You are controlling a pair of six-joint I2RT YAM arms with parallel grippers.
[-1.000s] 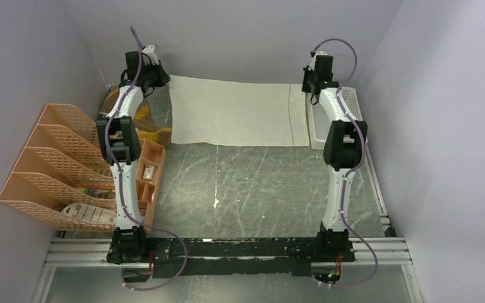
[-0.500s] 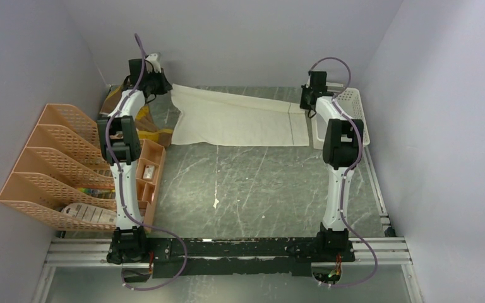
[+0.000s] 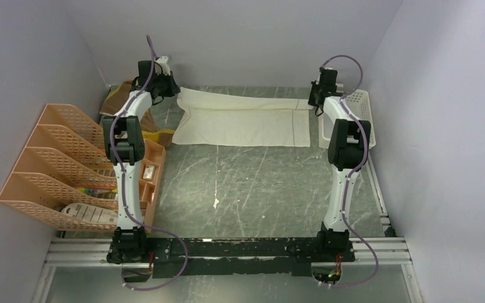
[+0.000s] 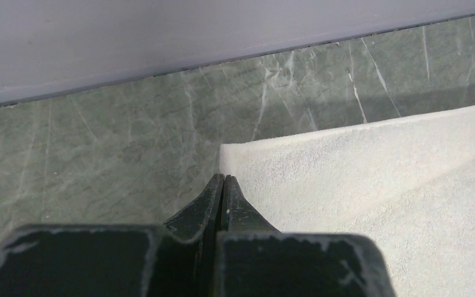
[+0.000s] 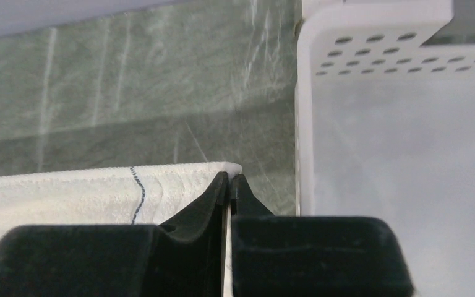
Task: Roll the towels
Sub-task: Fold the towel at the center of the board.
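1. Pinching the cream towel (image 3: 246, 123) at its two far corners, both tools are clamped tight on cloth: left tool (image 4: 223, 179) upper left, right tool (image 5: 229, 178) upper right.
2. The far edge hangs raised between them; the near part lies on the desk (image 3: 259, 183).
3. The brown-and-mustard towel (image 3: 119, 96) sits crumpled at upper left.
4. A white basket (image 5: 371, 124) sits just right of the right tool.

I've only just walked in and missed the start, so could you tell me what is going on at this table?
Both arms are working on the cream-white towel. The left gripper is shut on its far left corner and the right gripper on its far right corner, holding that far edge raised while the near part lies flat on the table. No roll has formed yet. The brown towel lies crumpled at the far left, untouched.
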